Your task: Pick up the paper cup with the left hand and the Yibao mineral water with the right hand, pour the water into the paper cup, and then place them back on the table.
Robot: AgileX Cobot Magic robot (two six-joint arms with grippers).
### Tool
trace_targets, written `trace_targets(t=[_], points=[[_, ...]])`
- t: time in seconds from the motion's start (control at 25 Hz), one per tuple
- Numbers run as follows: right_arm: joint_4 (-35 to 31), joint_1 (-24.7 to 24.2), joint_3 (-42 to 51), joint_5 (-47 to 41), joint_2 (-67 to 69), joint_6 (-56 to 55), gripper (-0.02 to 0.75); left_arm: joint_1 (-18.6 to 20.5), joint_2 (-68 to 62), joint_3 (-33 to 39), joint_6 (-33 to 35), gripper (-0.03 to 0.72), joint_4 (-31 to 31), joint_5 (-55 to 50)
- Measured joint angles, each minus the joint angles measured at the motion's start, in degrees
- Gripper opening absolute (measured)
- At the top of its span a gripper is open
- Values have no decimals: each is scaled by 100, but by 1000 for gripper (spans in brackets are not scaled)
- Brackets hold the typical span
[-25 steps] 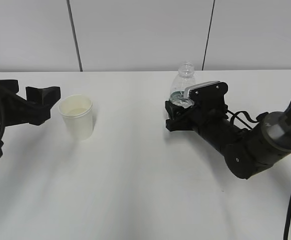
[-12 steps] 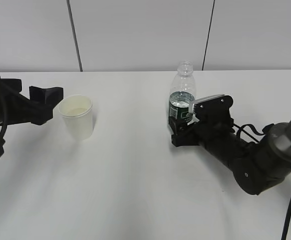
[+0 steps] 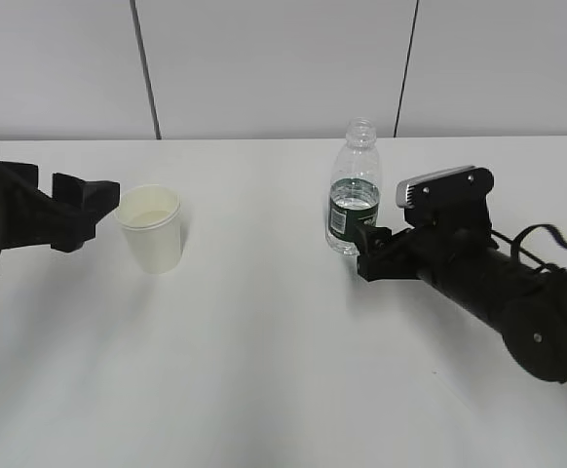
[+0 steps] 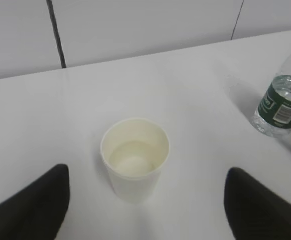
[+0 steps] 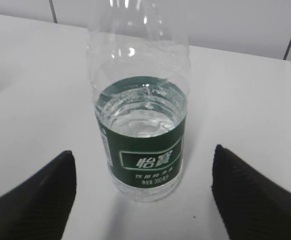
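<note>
The paper cup point(image 3: 150, 230) stands upright on the white table point(image 3: 264, 370), left of centre. In the left wrist view the cup point(image 4: 135, 159) seems to hold some clear water. My left gripper point(image 3: 96, 210) is open and empty just left of the cup. Its fingers point(image 4: 33, 207) sit wide apart, short of the cup. The Yibao bottle point(image 3: 355, 192) stands upright and capless, with water up to the top of its green label point(image 5: 145, 150). My right gripper point(image 3: 369, 253) is open and empty just right of the bottle, with its fingers point(image 5: 258, 195) apart from it.
A white panelled wall point(image 3: 274, 68) with dark seams runs along the table's far edge. The bottle also shows at the right edge of the left wrist view point(image 4: 281, 107). Nothing else stands on the table.
My right gripper has let go of the bottle and drawn back to the right. The bottle, held in the jaws a second ago, now stands upright alone. The left gripper has barely shifted.
</note>
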State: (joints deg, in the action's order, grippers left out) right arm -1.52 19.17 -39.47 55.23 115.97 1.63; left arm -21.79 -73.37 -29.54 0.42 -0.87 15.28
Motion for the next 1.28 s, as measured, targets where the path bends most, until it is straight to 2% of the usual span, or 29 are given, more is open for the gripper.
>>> trace_targets(t=[0.08,0.2,0.36,0.44,0.52,0.64,0.92,1.28], points=[[87,0,24,-800,-530,0,625,0,211,-205,0,569,0,-775],[293,0,11,-2442,-1489,-126,615,0,495,-620,0,569,-53,-2300],[522,0,-274,-5277,-2716,-372,601,0,807,-1278,0,569,-222,-4447],[514,0,-494,-6795,-3219,-411,595,0,916,-1557,0,569,-247,-5361],[451,0,-672,-7951,-3702,-414,594,0,1047,-1731,0,569,-307,-6197],[211,0,-806,-9226,-4296,-199,594,0,1264,-1816,0,569,-502,-7003],[-186,0,-833,-11186,-5789,65,593,0,2126,-1829,0,569,-753,-8463],[-184,0,-833,-12113,-8205,127,593,0,4030,-1833,0,569,-682,-8723]])
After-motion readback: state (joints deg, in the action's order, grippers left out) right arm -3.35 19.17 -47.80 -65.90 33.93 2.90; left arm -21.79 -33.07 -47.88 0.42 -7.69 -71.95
